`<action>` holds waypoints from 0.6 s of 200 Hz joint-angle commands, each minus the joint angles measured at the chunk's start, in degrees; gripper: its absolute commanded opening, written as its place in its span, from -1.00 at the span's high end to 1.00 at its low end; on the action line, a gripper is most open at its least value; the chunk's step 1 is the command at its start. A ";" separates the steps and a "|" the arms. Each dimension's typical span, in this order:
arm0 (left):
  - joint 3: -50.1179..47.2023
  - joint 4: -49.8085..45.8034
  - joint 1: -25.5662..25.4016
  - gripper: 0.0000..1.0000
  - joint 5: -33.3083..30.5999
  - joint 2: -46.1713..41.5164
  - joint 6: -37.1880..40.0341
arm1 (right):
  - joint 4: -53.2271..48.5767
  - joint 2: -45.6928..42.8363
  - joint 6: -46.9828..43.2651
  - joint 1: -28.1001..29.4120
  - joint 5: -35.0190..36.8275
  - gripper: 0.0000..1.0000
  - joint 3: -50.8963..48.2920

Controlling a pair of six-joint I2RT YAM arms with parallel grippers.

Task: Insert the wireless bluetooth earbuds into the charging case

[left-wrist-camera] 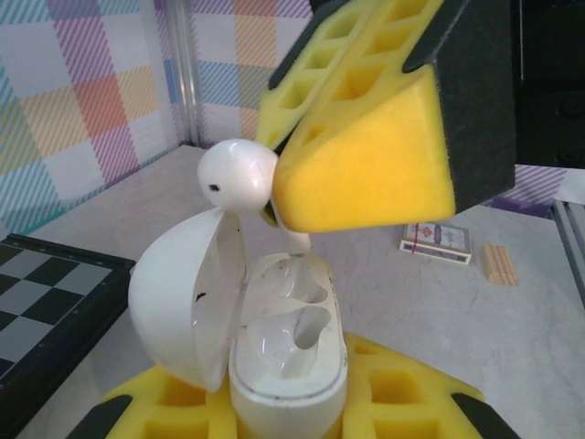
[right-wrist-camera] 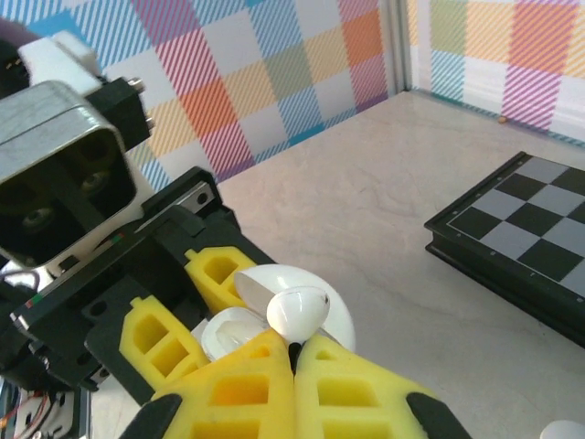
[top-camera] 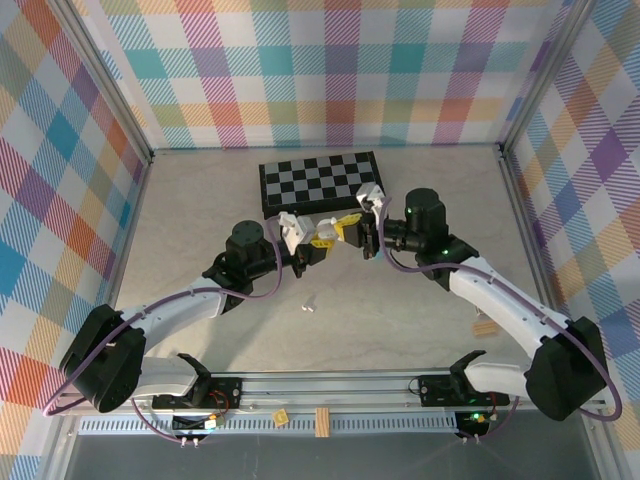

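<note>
Right fingers pinching a glossy white stemmed earbud over the open white plastic case the left fingers clamp; best lowered stem-first, squarely.

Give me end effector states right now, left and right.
Left end effector: closed, holding the open white charging case.
Right end effector: closed, holding a white earbud just above the case.

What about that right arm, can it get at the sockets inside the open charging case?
Probably yes. The right gripper pinches an earbud just above the charging case. The lid is swung aside, both sockets look empty, and nothing seems to lie between.
</note>
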 commanded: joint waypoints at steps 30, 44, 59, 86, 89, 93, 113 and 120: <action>-4.59 4.38 2.71 0.79 -4.47 -2.15 -0.32 | 2.75 -6.58 9.95 -4.09 11.58 0.88 -9.10; -5.65 4.37 3.22 0.79 -4.58 -3.25 -0.30 | -3.69 -6.92 11.74 -4.17 16.39 0.90 -10.23; -6.33 3.93 3.31 0.79 -4.57 -4.70 -0.08 | -12.68 -5.37 14.00 -4.05 19.98 0.91 -9.99; -6.51 2.72 3.32 0.79 -3.75 -6.39 0.26 | -25.49 -2.53 20.61 -3.94 26.92 0.96 -10.67; -6.59 2.64 3.33 0.79 -3.64 -6.53 0.23 | -26.53 -2.40 20.96 -3.85 27.36 0.96 -10.75; -6.68 2.63 3.32 0.79 -3.54 -6.61 0.27 | -27.81 -1.97 21.40 -3.71 28.17 0.96 -10.96; -6.95 2.60 3.32 0.78 -3.28 -7.18 0.13 | -33.65 0.54 24.81 -3.30 31.28 0.96 -11.91; -6.96 2.41 3.31 0.78 -3.22 -7.27 0.26 | -34.74 1.76 25.65 -3.36 31.57 0.95 -12.32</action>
